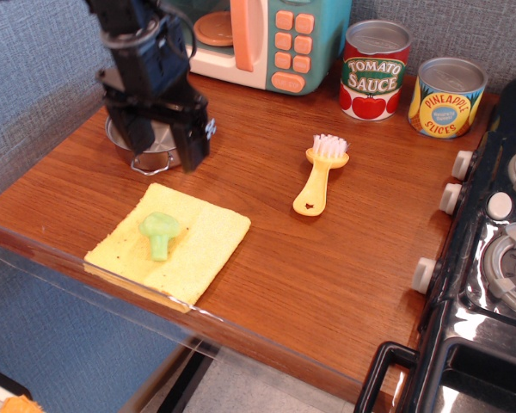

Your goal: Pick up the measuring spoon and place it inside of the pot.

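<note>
The light-green measuring spoon [159, 231] lies on a yellow cloth [174, 243] near the table's front left edge. The silver pot [152, 157] stands behind the cloth, mostly hidden by my gripper. My gripper [166, 148] is open and empty, its two black fingers [192, 143] pointing down in front of the pot, a little behind and above the spoon.
A yellow-handled brush with pink bristles [319, 175] lies mid-table. A toy microwave [258, 39], a tomato sauce tin [374, 69] and a pineapple tin [446, 96] stand at the back. A black stove [490, 258] fills the right side.
</note>
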Controlling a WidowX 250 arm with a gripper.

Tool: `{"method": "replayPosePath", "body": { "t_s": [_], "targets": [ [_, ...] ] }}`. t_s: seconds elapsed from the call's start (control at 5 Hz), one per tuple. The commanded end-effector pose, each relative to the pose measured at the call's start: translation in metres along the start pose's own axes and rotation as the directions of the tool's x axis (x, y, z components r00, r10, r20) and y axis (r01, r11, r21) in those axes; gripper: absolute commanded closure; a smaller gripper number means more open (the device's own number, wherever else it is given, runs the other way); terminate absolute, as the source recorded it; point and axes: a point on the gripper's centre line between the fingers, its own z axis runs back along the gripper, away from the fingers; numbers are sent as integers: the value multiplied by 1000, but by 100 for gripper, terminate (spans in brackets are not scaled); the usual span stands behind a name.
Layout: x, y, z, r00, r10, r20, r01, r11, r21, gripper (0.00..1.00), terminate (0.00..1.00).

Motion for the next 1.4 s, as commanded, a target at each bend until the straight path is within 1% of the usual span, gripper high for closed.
{"method": "replayPosePath", "body": {
  "t_s": [0.0, 0.2, 0.4, 0.6, 1.0, 1.2],
  "targets": [
    [-20, -8, -19, 999, 49, 16, -50, 996, 68, 0, 0],
    [-20, -10, -31, 997, 71, 0, -70, 992, 106, 0, 0],
    [-22, -9, -38, 996, 88, -30, -84, 987, 136, 0, 0],
    [-26, -8, -41, 994, 97, -53, -89, 987, 136, 0, 0],
    [-46, -2, -35, 989, 118, -88, -104, 983, 153, 0, 0],
    [-46, -2, -37, 989, 110, -94, -95, 983, 155, 0, 0]
  ]
}}
